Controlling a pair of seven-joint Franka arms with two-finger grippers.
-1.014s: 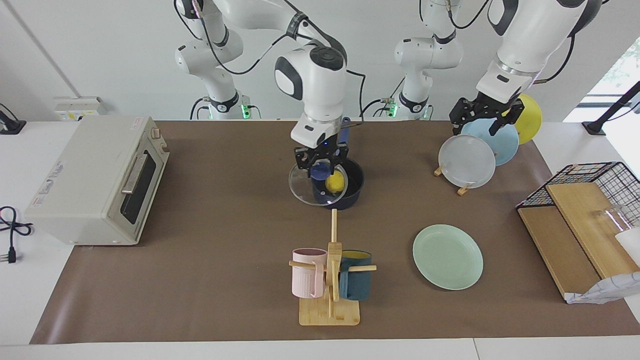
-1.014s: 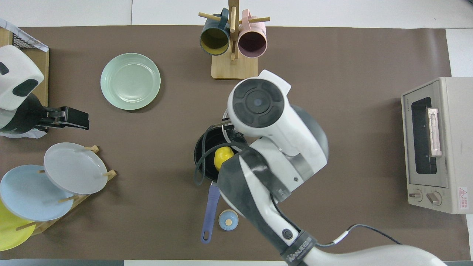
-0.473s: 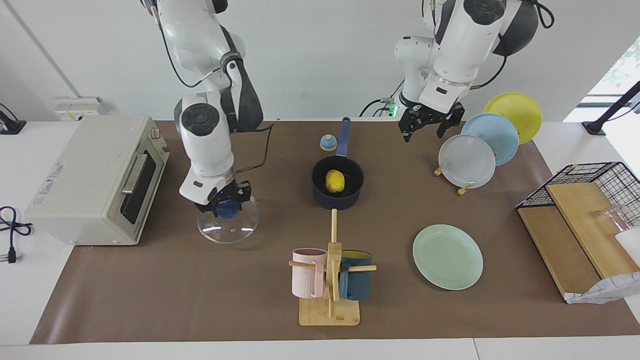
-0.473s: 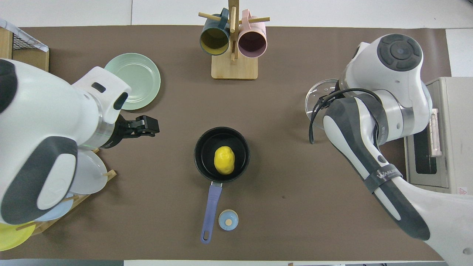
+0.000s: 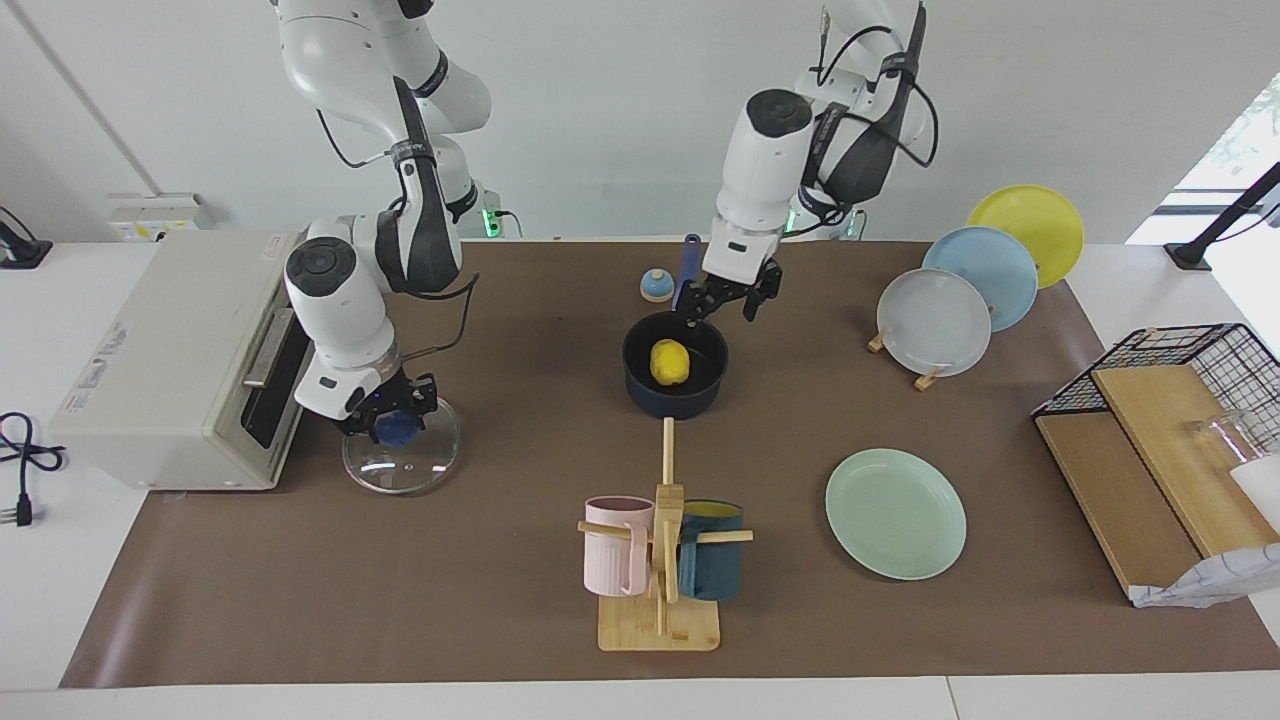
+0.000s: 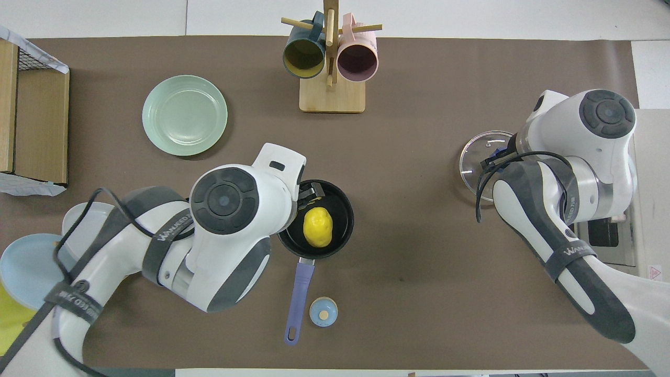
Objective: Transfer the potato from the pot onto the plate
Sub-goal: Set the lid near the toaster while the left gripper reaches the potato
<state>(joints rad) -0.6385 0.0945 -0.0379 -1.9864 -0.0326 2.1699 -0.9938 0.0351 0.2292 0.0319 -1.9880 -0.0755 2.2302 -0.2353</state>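
The yellow potato [image 5: 670, 362] lies in the dark blue pot [image 5: 640, 385] at the table's middle; both also show in the overhead view, potato [image 6: 317, 226] and pot [image 6: 343, 201]. The pot's long handle [image 6: 298, 298] points toward the robots. The mint-green plate [image 5: 895, 512] lies bare, farther from the robots and toward the left arm's end [image 6: 185, 115]. My left gripper [image 5: 722, 305] is open and empty, just above the pot's rim on the left arm's side. My right gripper [image 5: 385, 420] is shut on the blue knob of a glass lid [image 5: 400, 460] beside the toaster oven.
A toaster oven [image 5: 190, 360] stands at the right arm's end. A mug stand [image 5: 660, 560] with a pink and a teal mug stands farther from the robots than the pot. A rack of plates [image 5: 935, 320], a wire basket [image 5: 1190, 390] and a small blue dome [image 5: 655, 286] are also there.
My left gripper has come from beside the plate rack to over the pot. My right gripper has carried the glass lid closer to the toaster oven and lower.
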